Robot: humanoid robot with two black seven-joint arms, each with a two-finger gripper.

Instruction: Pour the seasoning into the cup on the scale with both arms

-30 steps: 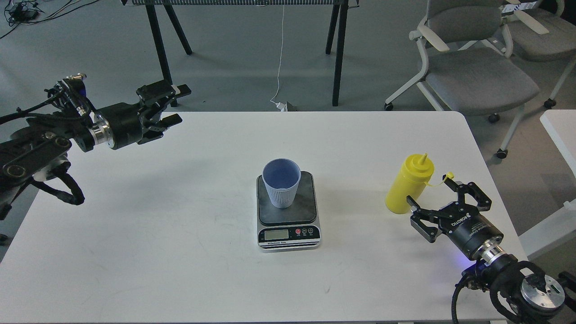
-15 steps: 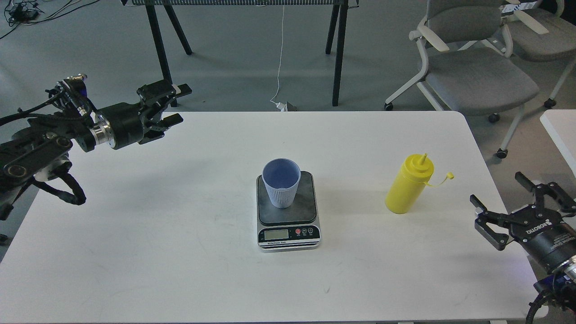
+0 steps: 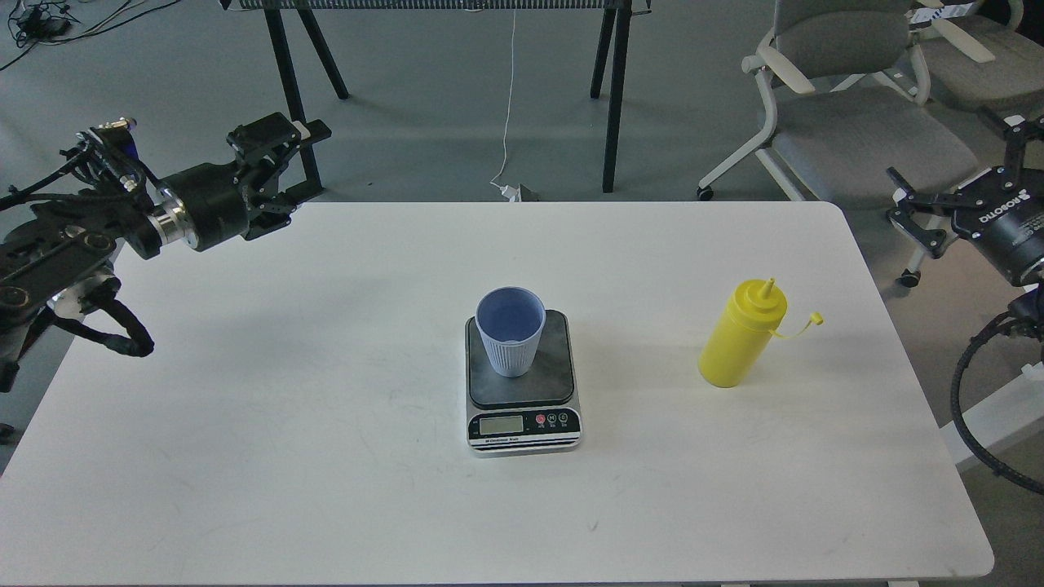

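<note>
Bare table (image 3: pixel 269 391) surrounds scale (image 3: pixel 522 383) and bottle (image 3: pixel 740 336).

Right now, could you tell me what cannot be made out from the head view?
- Scale display reading: too small.
- Cup contents: interior in shade, nothing clear.
- Right gripper: arm cut off by the right edge.
- Left gripper: dark, finger gap unclear.

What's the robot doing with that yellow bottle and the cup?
Right now it holds nothing. The yellow bottle stands alone on the white table, and the cup sits on the scale. The left pincer and the right pincer hang open out by the table's edges, far from both.
</note>
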